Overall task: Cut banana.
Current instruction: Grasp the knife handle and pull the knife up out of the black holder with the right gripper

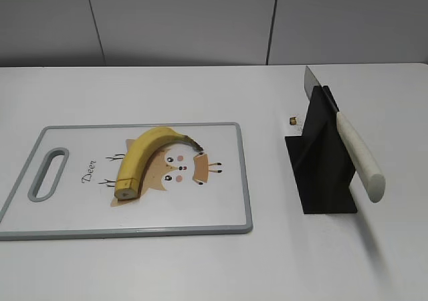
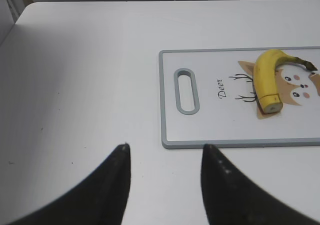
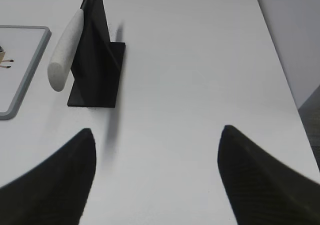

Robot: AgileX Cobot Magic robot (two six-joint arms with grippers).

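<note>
White desk (image 1: 200, 267) carries everything; no cutting has begun. On the cutting board (image 1: 227, 207) at left the banana (image 1: 142, 159) lies whole over the deer print; the knife (image 1: 351, 144) rests in its black stand (image 1: 321, 174) at right, untouched. Only the wrist views show the left pincer (image 2: 165, 157) and right pincer (image 3: 157, 140), both spread and empty.
</note>
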